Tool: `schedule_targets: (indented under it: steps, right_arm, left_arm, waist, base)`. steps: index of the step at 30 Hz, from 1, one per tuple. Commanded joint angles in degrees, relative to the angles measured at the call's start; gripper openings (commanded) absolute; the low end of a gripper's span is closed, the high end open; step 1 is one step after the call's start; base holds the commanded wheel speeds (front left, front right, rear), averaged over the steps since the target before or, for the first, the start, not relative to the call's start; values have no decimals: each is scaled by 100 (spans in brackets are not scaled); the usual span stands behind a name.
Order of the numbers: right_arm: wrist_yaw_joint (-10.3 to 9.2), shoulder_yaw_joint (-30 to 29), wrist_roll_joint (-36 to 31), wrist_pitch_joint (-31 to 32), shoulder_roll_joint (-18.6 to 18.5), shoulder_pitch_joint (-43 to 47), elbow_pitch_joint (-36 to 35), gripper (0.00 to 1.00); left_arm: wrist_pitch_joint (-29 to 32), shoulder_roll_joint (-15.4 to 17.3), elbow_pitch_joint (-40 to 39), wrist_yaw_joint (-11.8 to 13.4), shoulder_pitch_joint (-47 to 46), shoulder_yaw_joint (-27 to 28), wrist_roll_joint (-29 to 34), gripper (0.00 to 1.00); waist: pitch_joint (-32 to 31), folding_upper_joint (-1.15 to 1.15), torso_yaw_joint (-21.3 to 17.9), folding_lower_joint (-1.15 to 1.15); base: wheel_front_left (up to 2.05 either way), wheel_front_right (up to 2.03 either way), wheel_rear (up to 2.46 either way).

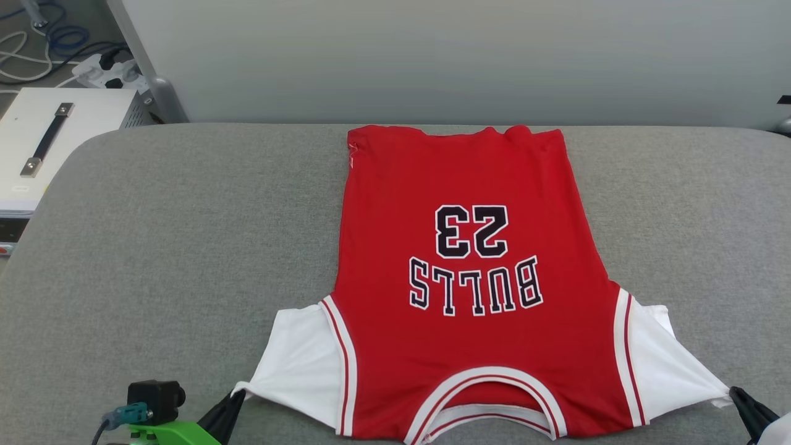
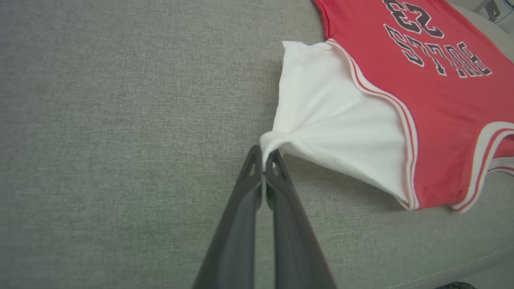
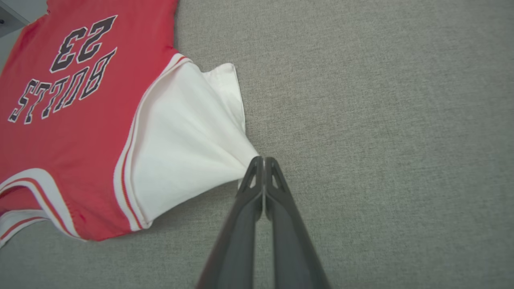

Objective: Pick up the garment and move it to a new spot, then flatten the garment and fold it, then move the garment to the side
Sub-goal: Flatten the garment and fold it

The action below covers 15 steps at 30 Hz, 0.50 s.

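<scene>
Pinching a white sleeve tip each, the left tool [image 1: 232, 400] and right tool [image 1: 736, 394] hold the garment [image 1: 463, 247] spread by the bench's [image 1: 154, 247] near edge; pulling evenly outward should clear wrinkles without dragging it.

Grey fabric surface [image 1: 185, 247]; white case [image 1: 86, 117] with black handle [image 1: 47, 137] far left; power strip [image 1: 108, 71], cables [image 1: 25, 46] behind

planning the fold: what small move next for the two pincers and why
Probably fold both sleeves inward: the red soft-fabric T-shirt with white sleeves lies flat on the grey fabric surface, and the left pincer and right pincer grip its sleeve tips.
</scene>
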Motion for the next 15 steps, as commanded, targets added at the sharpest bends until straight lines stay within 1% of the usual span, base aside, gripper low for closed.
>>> schedule_targets:
  steps: [1, 7, 8, 9, 10, 12, 13, 15]
  right_arm:
    - [-10, -88, -65, 67, 31, 76, -100, 0]
    - [-10, -199, -155, 314, 137, -12, -311, 0]
    - [-10, -224, -159, 349, 155, -48, -333, 8]
    - [-10, -247, -145, 422, 180, -89, -368, 69]
    - [-10, -237, -121, 512, 184, -117, -413, 100]
    - [-10, -272, -101, 632, 161, -220, -588, 100]
    - [-10, -346, 26, 918, 145, -506, -926, 100]
    - [-10, -376, 135, 1193, 137, -788, -1143, 100]
  left_arm:
    - [38, 42, -101, 67, 74, 6, -22, 0]
    - [110, -1, -404, 91, 31, -77, -7, 0]
    - [108, -3, -448, 90, 9, -77, -5, 0]
    - [113, 3, -505, 90, -18, -79, 2, 0]
    - [114, 21, -561, 91, -45, -88, 31, 0]
    - [130, 36, -704, 111, -104, -106, 76, 0]
    - [219, 14, -1009, 234, -181, -173, 180, 0]
    - [309, 7, -1221, 304, -192, -230, 227, 0]
  waist:
    - [53, 0, 34, 1]
    - [218, 0, 95, 1]
    - [242, 0, 105, 1]
    - [283, 0, 124, 1]
    - [322, 0, 139, 1]
    - [423, 0, 181, 1]
    - [614, 0, 245, 1]
    - [761, 0, 294, 1]
  base:
    - [0, 0, 0]
    - [0, 0, 0]
    - [0, 0, 0]
    - [0, 0, 0]
    - [0, 0, 0]
    - [0, 0, 0]
    - [0, 0, 0]
    - [0, 0, 0]
